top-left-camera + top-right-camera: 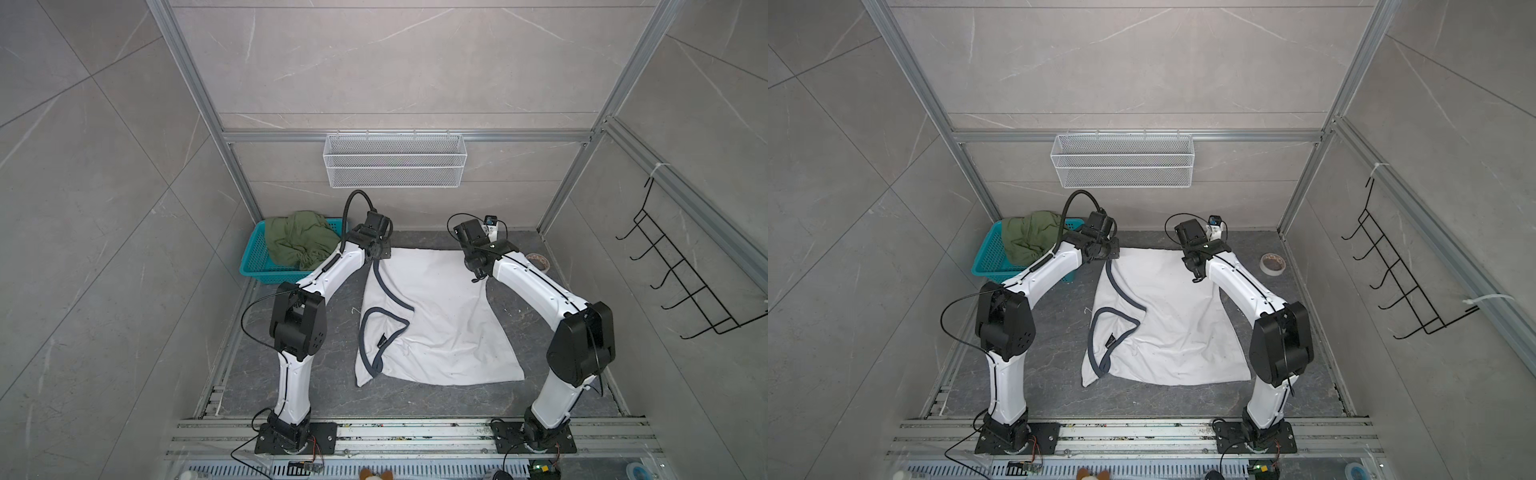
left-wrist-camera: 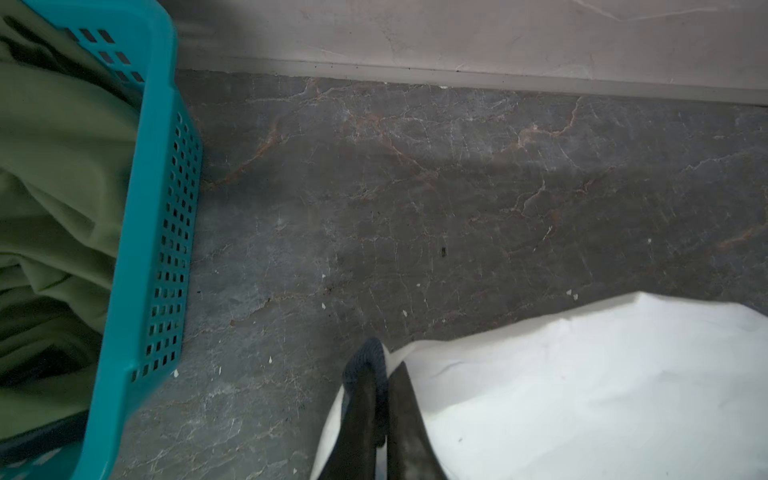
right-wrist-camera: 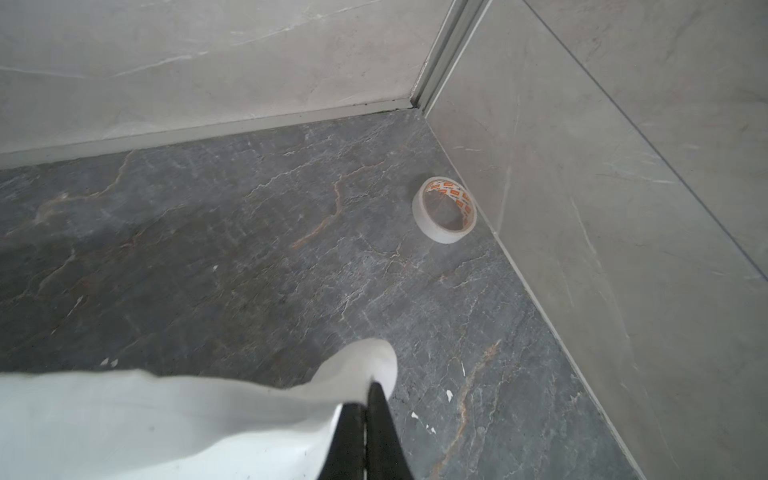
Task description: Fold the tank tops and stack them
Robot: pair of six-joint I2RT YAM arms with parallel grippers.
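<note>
The left gripper and right gripper clamp the spread, unfolded white top mid-frame; the green top waits in the basket, upper left.

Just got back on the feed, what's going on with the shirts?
Both arms hold the white tank top by its far edge, jaws shut: the left gripper on the dark-trimmed corner, the right gripper on the opposite corner. It lies spread on the table, not yet folded. The olive green tank top sits bunched in the teal basket.

walls — pale grey tile | floor — dark veined marble
</note>
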